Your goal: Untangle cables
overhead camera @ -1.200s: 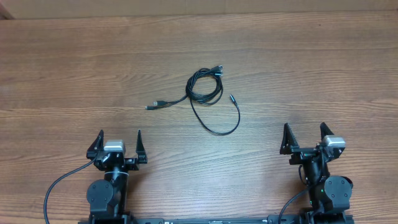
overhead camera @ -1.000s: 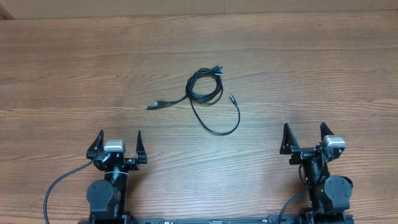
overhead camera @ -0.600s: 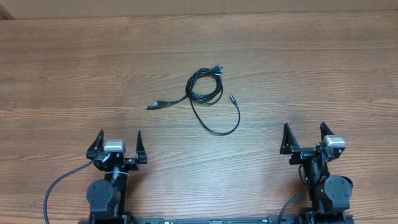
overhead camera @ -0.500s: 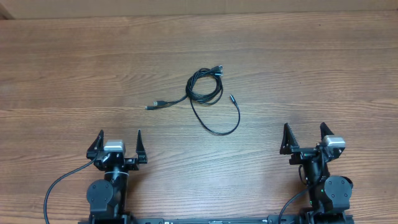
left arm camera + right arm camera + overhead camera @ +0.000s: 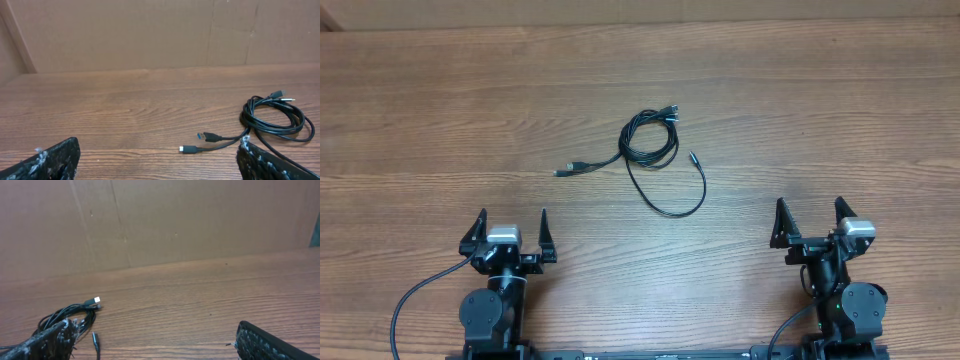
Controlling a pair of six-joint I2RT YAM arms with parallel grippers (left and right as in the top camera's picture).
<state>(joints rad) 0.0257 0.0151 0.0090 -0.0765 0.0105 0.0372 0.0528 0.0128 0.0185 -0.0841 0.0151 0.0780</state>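
Saw cables (image 5: 653, 148) coiled mid-frame. Found left gripper (image 5: 512, 216), right gripper (image 5: 809, 206) wide open, empty. Needed one strand pinned, another tugged gently.

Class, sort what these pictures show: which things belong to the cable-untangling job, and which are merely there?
Job: black cables, partly coiled together; left gripper, open; right gripper, open.

Merely there: wooden table; brown back wall; thick wire feeding the left arm.
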